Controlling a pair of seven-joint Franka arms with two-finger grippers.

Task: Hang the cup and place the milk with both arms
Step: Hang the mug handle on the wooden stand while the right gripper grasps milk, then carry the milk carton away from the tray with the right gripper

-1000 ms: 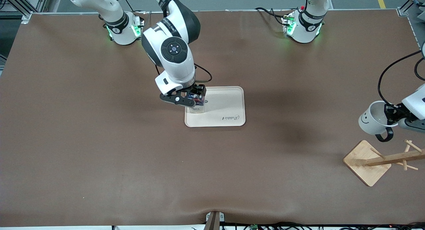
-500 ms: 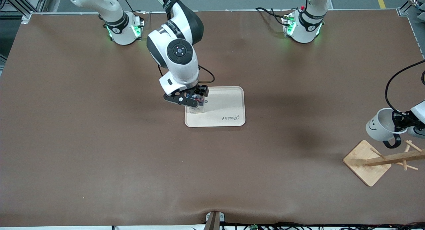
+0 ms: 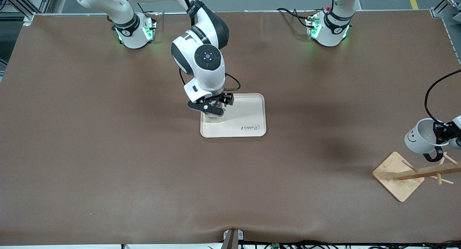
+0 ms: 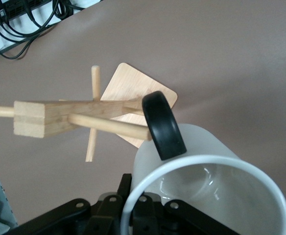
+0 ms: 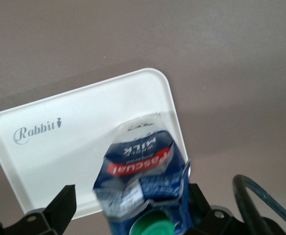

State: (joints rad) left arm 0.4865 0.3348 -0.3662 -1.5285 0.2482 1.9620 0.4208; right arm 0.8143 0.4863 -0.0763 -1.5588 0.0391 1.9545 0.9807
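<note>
Comparing this moment with the earlier front views, we note two changes. The left pincer (image 3: 440, 132), closed on the rim of the cup (image 3: 422, 136), has carried it toward the left arm's end of the desk (image 3: 108, 152) and lower, so that the cup now hangs over the wooden rack (image 3: 410, 174). In the left wrist view the black handle (image 4: 163, 125) sits right at the tip of one peg (image 4: 108, 126); we cannot tell whether the peg has entered the loop. We judge the hanging step to be in its final approach: the loop has to slide along that peg before the grip is released.

The right pincer (image 3: 213, 108) has swung a little over the tray (image 3: 248, 112), while the milk (image 3: 214, 116) has stayed at the same spot, at the tray's side toward the right arm's end. The right wrist view shows the carton (image 5: 144, 188) between the fingers (image 5: 59, 205), which stand wide on either side; we cannot confirm contact, and the grip is still open. The carton's base appears to rest on the tray. We judge that the pincer is about to grasp the milk.

Risk: a misaligned loop would push the light rack aside.
</note>
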